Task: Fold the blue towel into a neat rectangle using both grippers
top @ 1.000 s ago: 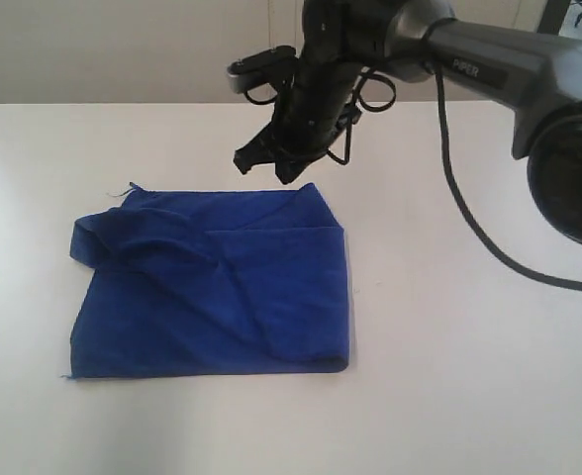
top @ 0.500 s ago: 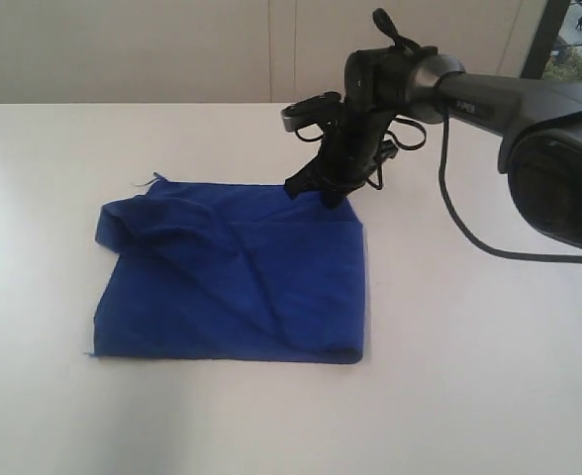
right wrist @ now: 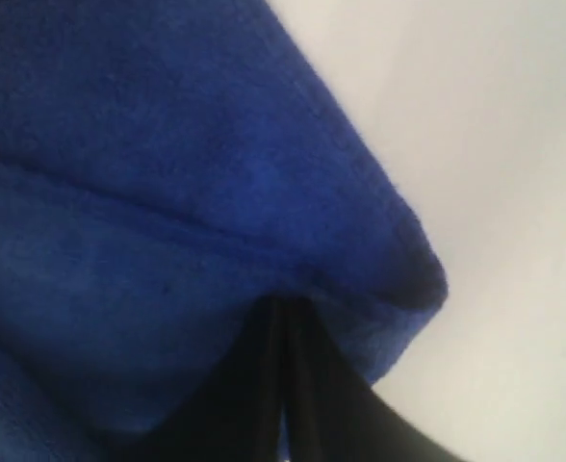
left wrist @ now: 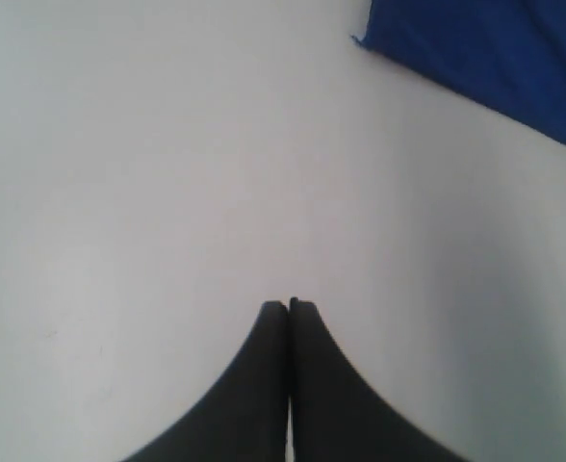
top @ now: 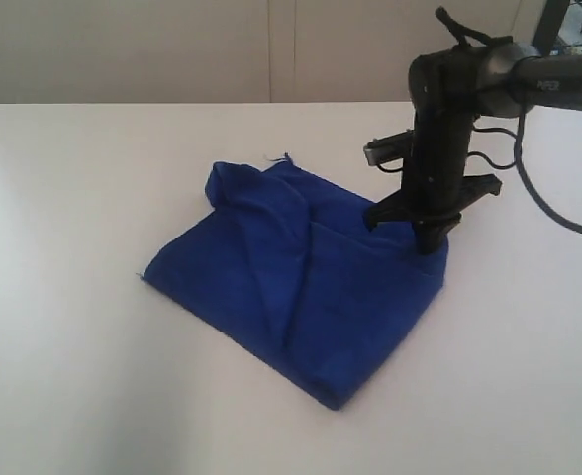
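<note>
Since a second ago my right arm has swung out to the right and dropped, and the towel has turned with it, from square-on to cornerwise. The white table (top: 73, 148) is smooth and matt. The blue towel (top: 301, 287) lies on it right of centre, a soft, fuzzy, roughly four-sided fold. One corner points toward the camera, and its longest line runs from the left corner across to the right one. A raised crease runs from the far corner toward the near one. My right gripper (top: 425, 242) stands upright on that right corner, its jaws pinched together in the cloth. My left gripper (left wrist: 290, 306), slim and black, is closed on nothing over bare table, well off the towel's edge. A loose thread (top: 273, 156) sticks out at the far corner.
</note>
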Motion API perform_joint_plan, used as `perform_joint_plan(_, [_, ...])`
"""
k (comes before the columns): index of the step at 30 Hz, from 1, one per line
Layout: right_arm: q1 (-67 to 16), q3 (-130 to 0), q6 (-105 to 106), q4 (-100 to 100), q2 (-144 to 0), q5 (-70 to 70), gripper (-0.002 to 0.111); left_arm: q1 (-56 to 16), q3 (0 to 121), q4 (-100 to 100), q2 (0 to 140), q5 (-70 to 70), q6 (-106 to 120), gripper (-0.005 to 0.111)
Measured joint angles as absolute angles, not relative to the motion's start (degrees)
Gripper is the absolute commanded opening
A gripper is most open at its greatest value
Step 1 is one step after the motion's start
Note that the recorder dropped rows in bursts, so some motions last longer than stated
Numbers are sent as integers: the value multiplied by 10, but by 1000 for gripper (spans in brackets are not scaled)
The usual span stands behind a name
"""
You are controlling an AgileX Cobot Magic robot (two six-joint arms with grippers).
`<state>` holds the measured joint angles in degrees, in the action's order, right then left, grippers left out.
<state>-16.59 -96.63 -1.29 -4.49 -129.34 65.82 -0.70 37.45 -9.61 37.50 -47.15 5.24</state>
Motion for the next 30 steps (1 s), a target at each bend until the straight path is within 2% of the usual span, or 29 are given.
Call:
perform_joint_plan(6, [-166,-791,-22,-46,-1195,615,0,-7,374,-96,375,-471,52,0])
perform_joint_plan(9, [-166,-759,-23,-45,-1162,598,0,-7,374,-96,375,-471,52,0])
perform_joint_plan(13, [-187,-777,-25,-47,-1096,580,0,-7,374,-96,375,-471,52,0])
perform_joint_plan(18, [-259,-823,-23,-16,-1070,569,0,-7,374,-96,375,-471,52,0])
perform_joint_plan(22, [-346,-866,-9,54,-1107,528,0,-7,374,-96,375,-471,52,0])
perform_joint_plan(30, [-422,-918,-5,80,-1214,490,0,-7,374,-96,375,-471,52,0])
